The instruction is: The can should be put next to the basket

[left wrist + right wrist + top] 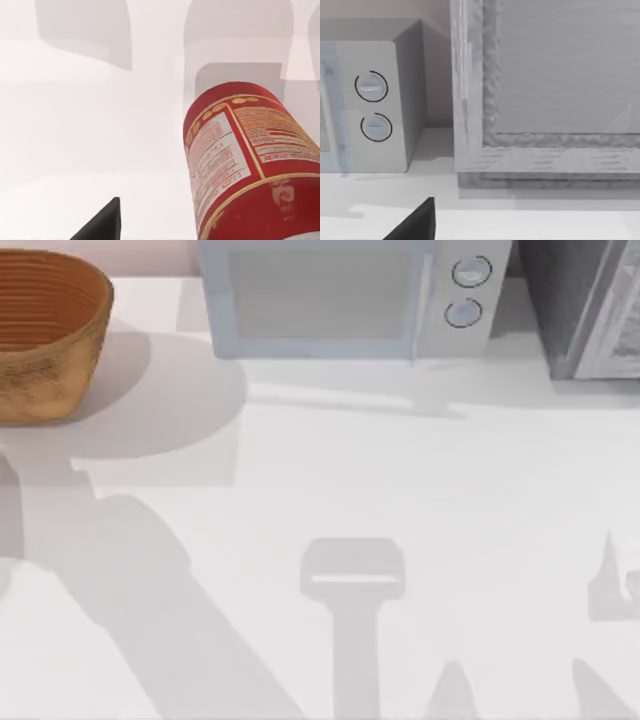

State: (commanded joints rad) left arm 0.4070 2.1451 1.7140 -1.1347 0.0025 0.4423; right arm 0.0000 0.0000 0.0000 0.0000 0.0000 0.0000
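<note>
While the left wrist view has the can [250, 165] close up and tilted above the white table [90, 130], with one dark fingertip [102, 225] at the frame edge, I cannot tell whether the left gripper grasps it. From above, left to right: basket [45, 335] at the far left rear, microwave [345, 295] at centre rear, grey cabinet [585, 305] at right rear. The right wrist view faces microwave [375, 100] and cabinet [545, 90], one dark fingertip [415, 222] visible; grip state undetermined.

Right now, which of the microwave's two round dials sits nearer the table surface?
The lower round dial, beneath the upper one on the grey microwave's control panel.
</note>
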